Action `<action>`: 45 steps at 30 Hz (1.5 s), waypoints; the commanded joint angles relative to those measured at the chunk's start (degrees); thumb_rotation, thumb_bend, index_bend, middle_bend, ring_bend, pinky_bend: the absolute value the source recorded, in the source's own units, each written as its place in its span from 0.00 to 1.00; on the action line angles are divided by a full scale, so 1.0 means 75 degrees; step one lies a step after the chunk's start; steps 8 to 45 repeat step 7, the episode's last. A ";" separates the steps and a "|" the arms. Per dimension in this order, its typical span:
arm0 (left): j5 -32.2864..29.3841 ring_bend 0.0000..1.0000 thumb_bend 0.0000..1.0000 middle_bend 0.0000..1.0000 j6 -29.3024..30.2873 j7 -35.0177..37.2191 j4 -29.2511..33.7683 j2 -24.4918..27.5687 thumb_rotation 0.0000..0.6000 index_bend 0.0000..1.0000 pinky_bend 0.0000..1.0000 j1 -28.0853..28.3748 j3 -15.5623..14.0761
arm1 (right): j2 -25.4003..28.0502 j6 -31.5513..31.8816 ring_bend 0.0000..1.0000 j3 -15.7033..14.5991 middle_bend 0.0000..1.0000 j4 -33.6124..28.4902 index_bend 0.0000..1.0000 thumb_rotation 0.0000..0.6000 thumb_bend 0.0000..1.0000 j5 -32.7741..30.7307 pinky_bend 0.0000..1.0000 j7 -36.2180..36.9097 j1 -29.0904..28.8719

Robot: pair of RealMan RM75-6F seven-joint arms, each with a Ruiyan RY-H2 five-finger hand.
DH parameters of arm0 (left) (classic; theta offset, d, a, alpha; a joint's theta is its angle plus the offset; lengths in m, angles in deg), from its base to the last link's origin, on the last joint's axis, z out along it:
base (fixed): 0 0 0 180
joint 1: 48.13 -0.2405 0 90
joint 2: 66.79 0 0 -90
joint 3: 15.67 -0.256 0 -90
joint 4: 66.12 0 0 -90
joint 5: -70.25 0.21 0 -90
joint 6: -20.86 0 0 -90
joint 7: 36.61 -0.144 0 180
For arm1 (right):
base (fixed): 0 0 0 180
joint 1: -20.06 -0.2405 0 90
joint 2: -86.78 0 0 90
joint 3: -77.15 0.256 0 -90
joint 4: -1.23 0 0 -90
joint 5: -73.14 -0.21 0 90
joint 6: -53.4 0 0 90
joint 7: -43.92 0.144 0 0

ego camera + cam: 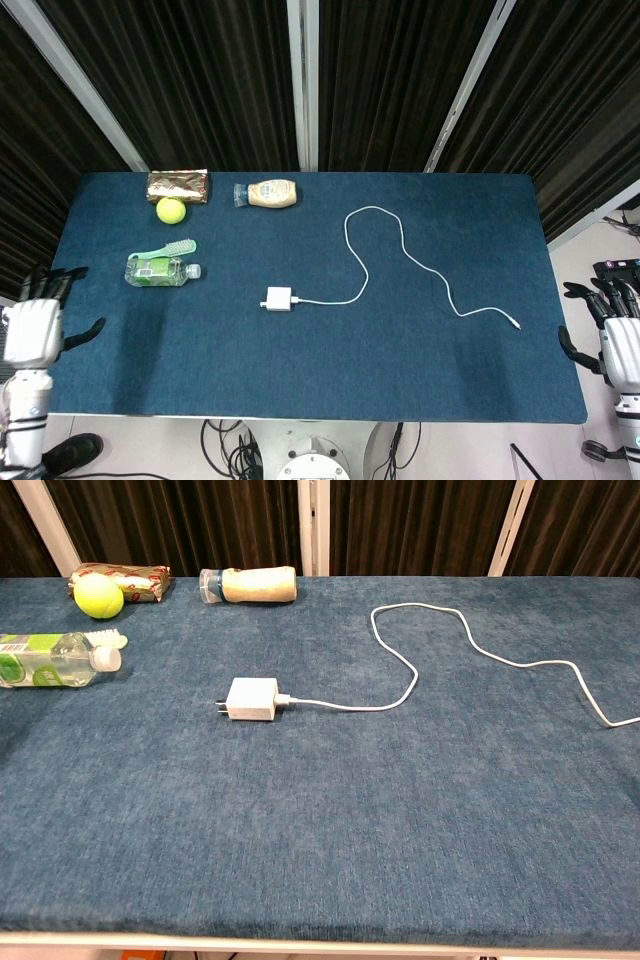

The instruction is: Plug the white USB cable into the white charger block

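Cable plugged into the block, both hands off to the sides.

On the blue tabletop [330, 370], the white charger block [278, 298] lies flat near the middle, and the white USB cable [395, 262] has one end pushed into its side. The rest of the cable curls away to the right, and its far end lies loose near the edge. The left hand [32, 328] is over the left edge with its fingers [50, 277] spread wide, holding nothing. The right hand [618, 340] is past the right edge, fingers apart and empty too. The job looks done. To finish well, I think the hands should stay clear and not bump the cable, so the plug stays pushed all the way in.
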 commanded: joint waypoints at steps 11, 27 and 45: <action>0.0710 0.06 0.16 0.18 0.0587 0.0142 -0.0384 -0.0050 1.00 0.16 0.00 -0.1084 -0.0235 | -0.0085 -0.0254 0.02 0.0022 0.22 0.0292 0.17 1.00 0.36 0.0201 0.00 0.0378 0.0226; 0.0710 0.06 0.16 0.18 0.0587 0.0142 -0.0384 -0.0050 1.00 0.16 0.00 -0.1084 -0.0235 | -0.0085 -0.0254 0.02 0.0022 0.22 0.0292 0.17 1.00 0.36 0.0201 0.00 0.0378 0.0226; 0.0710 0.06 0.16 0.18 0.0587 0.0142 -0.0384 -0.0050 1.00 0.16 0.00 -0.1084 -0.0235 | -0.0085 -0.0254 0.02 0.0022 0.22 0.0292 0.17 1.00 0.36 0.0201 0.00 0.0378 0.0226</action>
